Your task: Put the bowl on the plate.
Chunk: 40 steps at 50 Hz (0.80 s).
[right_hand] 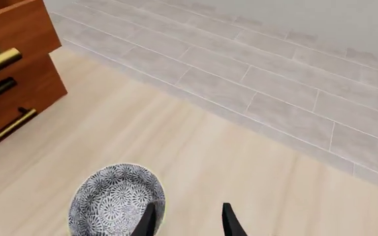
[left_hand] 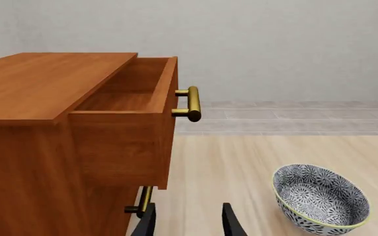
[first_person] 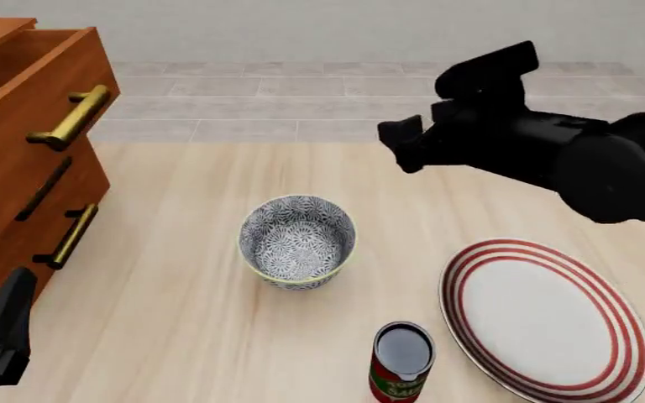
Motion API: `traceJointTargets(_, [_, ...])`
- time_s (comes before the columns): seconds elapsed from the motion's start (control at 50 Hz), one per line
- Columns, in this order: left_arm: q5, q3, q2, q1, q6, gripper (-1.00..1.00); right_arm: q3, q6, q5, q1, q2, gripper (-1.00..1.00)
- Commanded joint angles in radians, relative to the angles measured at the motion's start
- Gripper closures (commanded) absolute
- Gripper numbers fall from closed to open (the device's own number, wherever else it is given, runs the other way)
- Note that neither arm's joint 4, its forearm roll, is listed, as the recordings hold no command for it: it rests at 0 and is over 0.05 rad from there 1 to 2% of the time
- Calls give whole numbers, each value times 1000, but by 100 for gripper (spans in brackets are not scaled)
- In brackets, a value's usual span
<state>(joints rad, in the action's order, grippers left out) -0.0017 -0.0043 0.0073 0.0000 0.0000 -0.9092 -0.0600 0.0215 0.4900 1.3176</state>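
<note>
1. Two pincers, both spread and empty: right pincer (right_hand: 187, 220) beyond the bowl and to its right, left pincer (left_hand: 187, 221) low by the dresser (first_person: 20, 151).
2. Bowl (first_person: 298, 240): upright on the surface (first_person: 177, 302), apart from the plate (first_person: 544, 317).
3. Risks: thin rim slipping; carry clipping the can (first_person: 400, 363).

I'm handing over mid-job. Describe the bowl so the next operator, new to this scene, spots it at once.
Start at the wooden drawer chest on the table's left side; the bowl stands on the bare tabletop to its right, near the middle. A red-ringed white plate and a tin can lie nearer the camera on the right. The bowl alone is deep, with a grey-and-white floral pattern and a pale yellowish rim.
</note>
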Motion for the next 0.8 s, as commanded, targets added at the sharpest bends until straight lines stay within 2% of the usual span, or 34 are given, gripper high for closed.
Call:
traceJointTargets(0.02, [0, 0, 0, 0, 0, -100, -96, 32, 73, 43, 129, -100])
traceJointTargets(0.08, [0, 0, 0, 0, 0, -100, -101, 44, 80, 60, 134, -100])
traceJointTargets(0.1, [0, 0, 0, 0, 0, -100, -113, 70, 91, 69, 140, -100])
traceJointTargets(0.24, [0, 0, 0, 0, 0, -100, -126, 66, 111, 91, 184, -100])
traceJointTargets(0.34, [0, 0, 0, 0, 0, -100, -141, 94, 124, 98, 220, -100])
traceJointTargets(0.52, [0, 0, 0, 0, 0, -100, -190, 69, 154, 81, 305, -100])
traceJointTargets(0.56, [0, 0, 0, 0, 0, -100, -200, 94, 161, 85, 314, -100])
traceJointTargets(0.6, [0, 0, 0, 0, 0, -100, -214, 71, 170, 75, 331, -100])
traceJointTargets(0.8, [0, 0, 0, 0, 0, -100, -265, 60, 201, 60, 412, -100])
